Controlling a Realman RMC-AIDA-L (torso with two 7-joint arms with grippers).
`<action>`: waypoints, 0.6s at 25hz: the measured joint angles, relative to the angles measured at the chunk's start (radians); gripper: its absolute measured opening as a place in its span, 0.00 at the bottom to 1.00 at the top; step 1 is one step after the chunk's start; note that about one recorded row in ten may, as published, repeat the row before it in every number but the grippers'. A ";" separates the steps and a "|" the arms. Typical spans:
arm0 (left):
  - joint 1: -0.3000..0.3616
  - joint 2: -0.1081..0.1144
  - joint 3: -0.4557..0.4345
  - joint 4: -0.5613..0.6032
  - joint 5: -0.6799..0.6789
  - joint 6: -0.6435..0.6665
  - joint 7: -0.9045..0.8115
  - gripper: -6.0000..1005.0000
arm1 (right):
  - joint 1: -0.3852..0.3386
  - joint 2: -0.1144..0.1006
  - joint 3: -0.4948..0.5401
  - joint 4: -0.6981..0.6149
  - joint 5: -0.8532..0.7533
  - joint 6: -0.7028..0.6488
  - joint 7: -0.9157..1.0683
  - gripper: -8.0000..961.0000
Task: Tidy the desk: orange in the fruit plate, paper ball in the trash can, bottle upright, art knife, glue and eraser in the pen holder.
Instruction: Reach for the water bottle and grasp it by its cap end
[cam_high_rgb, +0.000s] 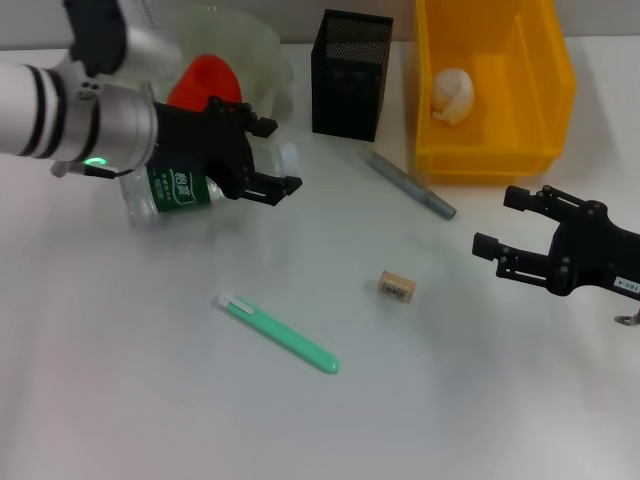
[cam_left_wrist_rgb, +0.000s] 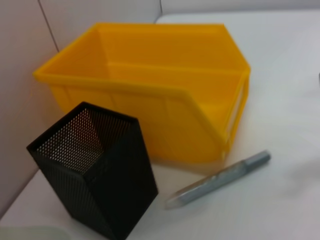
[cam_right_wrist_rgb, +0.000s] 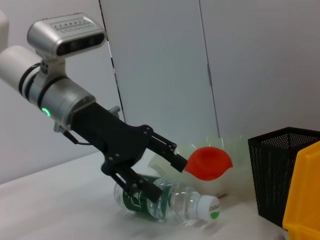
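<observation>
**Bottle Down, Left Jaws Spread Over It**

While the clear plastic water bottle lies on its side by the ruffled pale-green bowl holding our red-orange fruit, our left gripper hovers spread over it, gripping nothing. Rightward stand the black mesh cup and yellow bin with the white paper ball; our right gripper waits open, empty.

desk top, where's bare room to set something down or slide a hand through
Widest bare patch: the near strip of the white desk, in front of the green glue stick. Another lies between the small tan eraser and the open right gripper. The back is crowded: lying clear bottle under the open left gripper, green ruffled bowl, black mesh cup, yellow bin, grey knife.
</observation>
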 joint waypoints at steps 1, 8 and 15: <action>-0.001 0.000 0.031 0.004 0.008 -0.031 -0.006 0.81 | 0.000 0.000 -0.001 0.000 0.000 0.000 0.001 0.86; -0.002 -0.001 0.139 0.030 0.095 -0.137 -0.051 0.81 | 0.000 0.000 0.000 0.001 -0.001 0.000 0.005 0.86; -0.006 -0.002 0.230 0.063 0.193 -0.201 -0.093 0.81 | 0.001 -0.005 0.001 0.001 -0.001 0.000 0.015 0.86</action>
